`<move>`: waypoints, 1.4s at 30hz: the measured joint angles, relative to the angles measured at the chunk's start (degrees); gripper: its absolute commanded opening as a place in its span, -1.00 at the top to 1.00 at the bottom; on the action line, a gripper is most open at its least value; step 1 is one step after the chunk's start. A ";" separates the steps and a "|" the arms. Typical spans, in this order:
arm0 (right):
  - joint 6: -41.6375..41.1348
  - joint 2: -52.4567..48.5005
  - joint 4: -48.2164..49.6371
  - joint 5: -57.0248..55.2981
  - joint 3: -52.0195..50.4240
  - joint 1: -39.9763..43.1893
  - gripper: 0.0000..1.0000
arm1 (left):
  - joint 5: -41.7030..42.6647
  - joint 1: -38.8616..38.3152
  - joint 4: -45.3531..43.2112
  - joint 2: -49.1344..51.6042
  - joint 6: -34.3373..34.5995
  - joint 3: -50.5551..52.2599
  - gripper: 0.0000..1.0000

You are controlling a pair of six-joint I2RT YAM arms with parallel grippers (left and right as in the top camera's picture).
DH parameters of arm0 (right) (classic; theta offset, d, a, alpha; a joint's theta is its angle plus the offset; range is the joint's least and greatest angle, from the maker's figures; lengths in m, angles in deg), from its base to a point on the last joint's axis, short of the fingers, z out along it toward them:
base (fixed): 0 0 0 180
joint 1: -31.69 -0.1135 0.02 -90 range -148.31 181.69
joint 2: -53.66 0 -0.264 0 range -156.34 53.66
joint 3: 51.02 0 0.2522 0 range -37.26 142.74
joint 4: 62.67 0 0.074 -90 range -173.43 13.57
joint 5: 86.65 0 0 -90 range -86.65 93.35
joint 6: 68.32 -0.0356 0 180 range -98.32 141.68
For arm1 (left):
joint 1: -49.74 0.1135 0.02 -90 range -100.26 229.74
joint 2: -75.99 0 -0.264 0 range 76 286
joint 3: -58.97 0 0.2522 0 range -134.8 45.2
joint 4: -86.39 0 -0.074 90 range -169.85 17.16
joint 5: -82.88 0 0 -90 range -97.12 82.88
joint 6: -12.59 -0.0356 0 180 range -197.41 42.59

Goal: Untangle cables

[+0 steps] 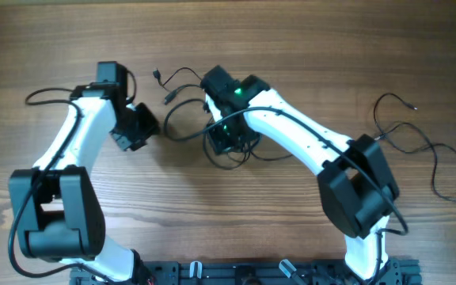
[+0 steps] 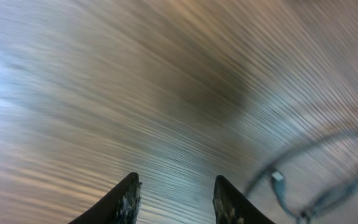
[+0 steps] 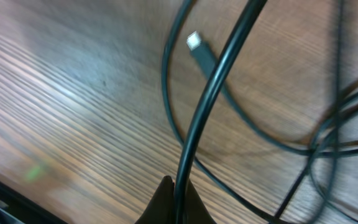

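The cables are thin black wires tangled at mid-table, with a loose loop (image 1: 179, 137) and small plug ends (image 1: 167, 98) on the tangle's left. My right gripper (image 1: 229, 141) sits over the tangle. In the right wrist view it (image 3: 178, 183) is shut on one black cable (image 3: 219, 81) that rises from between the fingers, with a silver-tipped plug (image 3: 193, 41) and other loops behind it. My left gripper (image 1: 137, 127) hovers just left of the tangle. Its wrist view is blurred, and the gripper (image 2: 176, 180) is open over bare wood, with a cable loop and plug (image 2: 277, 177) to its right.
Another thin black cable (image 1: 430, 146) lies in loose loops at the table's right, apart from the tangle. The left arm's own thicker cable (image 1: 42, 95) curls at the far left. The arms' bases stand along the front edge (image 1: 236, 273).
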 measured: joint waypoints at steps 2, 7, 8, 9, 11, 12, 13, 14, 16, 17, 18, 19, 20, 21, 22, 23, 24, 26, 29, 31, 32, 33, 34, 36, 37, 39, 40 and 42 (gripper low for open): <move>0.00 3.52 0.07 0.37 1.57 2.21 0.91 | 2.45 -3.56 -1.16 0.00 -0.70 0.00 0.21; -2.71 16.83 1.11 0.35 4.17 11.17 0.91 | 5.03 -14.43 -5.53 0.00 -1.60 0.00 0.01; -3.52 19.50 1.09 0.09 4.63 13.64 0.91 | 5.11 -16.61 -6.34 0.00 -1.79 0.00 -0.05; -4.04 21.05 1.05 0.07 4.81 15.26 0.91 | 4.92 -18.40 -7.06 0.00 -1.75 0.00 -0.11; -4.63 22.80 0.13 -0.09 4.98 17.92 0.91 | 4.59 -21.33 -8.22 0.00 -1.92 0.00 -0.27; -4.83 22.91 -0.44 -0.09 4.98 18.80 0.91 | 4.44 -23.02 -8.81 0.00 -1.90 0.00 -0.40; -5.01 22.88 -1.14 -0.09 4.96 19.47 0.91 | 4.33 -24.35 -9.35 0.00 -1.90 0.00 -0.51; -5.18 22.77 -1.70 -0.09 4.90 20.09 0.91 | 4.28 -25.83 -10.03 0.00 -1.79 0.00 -0.61; -5.22 22.77 -1.97 -0.11 4.90 20.72 0.91 | 4.26 -28.13 -11.26 0.00 -1.97 0.00 -0.67; -5.22 22.77 -1.97 -0.28 4.90 20.81 0.91 | 4.28 -28.87 -11.91 0.00 -1.66 0.00 -0.68; -5.22 22.77 -1.99 -0.50 4.90 20.81 0.91 | 4.26 -29.33 -12.41 0.00 -1.49 0.00 -0.68; -5.22 22.77 -1.99 -0.61 4.90 20.81 0.92 | 4.26 -30.03 -13.14 0.00 -0.94 0.00 -0.68; -5.22 22.77 -2.14 -0.76 4.90 20.81 0.91 | 4.26 -30.47 -13.44 0.00 -0.61 0.00 -0.68; -5.22 22.77 -2.45 -0.96 4.90 20.81 0.91 | 4.26 -30.82 -13.66 0.00 -0.42 0.00 -0.67; -5.22 22.77 -2.67 -1.07 4.90 20.81 0.91 | 4.26 -31.08 -13.88 0.00 -0.24 0.00 -0.66; -5.22 22.77 -2.86 -1.38 4.90 20.81 0.92 | 4.28 -31.28 -14.12 0.00 -0.15 0.00 -0.65; -5.22 22.77 -3.04 -1.62 4.90 20.81 0.91 | 4.26 -31.43 -14.27 0.00 0.02 0.00 -0.64; -5.20 22.77 -3.50 -2.38 4.90 20.81 0.91 | 4.26 -31.52 -14.43 0.00 0.33 0.00 -0.63; -5.22 22.77 -3.69 -2.91 4.90 20.81 0.92 | 4.26 -31.52 -14.71 0.17 1.07 0.00 -0.61; -5.22 22.77 -3.69 -3.08 4.90 20.81 0.91 | 4.09 -31.52 -15.13 0.83 1.31 0.00 -0.52; -5.22 22.77 -3.69 -3.10 4.90 20.81 0.92 | 3.89 -31.52 -15.28 1.44 1.42 0.00 -0.38; -5.22 22.77 -3.69 -3.10 4.90 20.81 0.92 | 3.78 -31.52 -15.50 2.36 1.53 0.00 -0.12; -5.22 22.77 -3.69 -3.10 4.90 20.81 0.91 | 3.28 -31.52 -15.61 3.39 1.75 0.00 0.17; -5.22 22.77 -3.69 -3.13 4.90 20.81 0.91 | 2.99 -31.52 -15.72 4.74 2.23 0.00 0.72; -5.22 22.77 -3.69 -3.32 4.90 20.81 0.92 | 2.56 -31.52 -15.69 5.07 2.29 0.00 0.92; -5.20 22.77 -4.09 -4.26 4.90 20.81 0.91 | 0.17 -31.52 -14.97 5.16 2.36 0.00 0.92; -5.20 22.77 -4.66 -5.05 4.90 20.81 0.91 | -1.14 -31.52 -13.92 5.16 2.32 0.00 0.92; -5.20 22.77 -5.66 -6.86 4.90 20.81 0.91 | -4.68 -31.12 -10.71 5.16 2.34 -0.02 0.92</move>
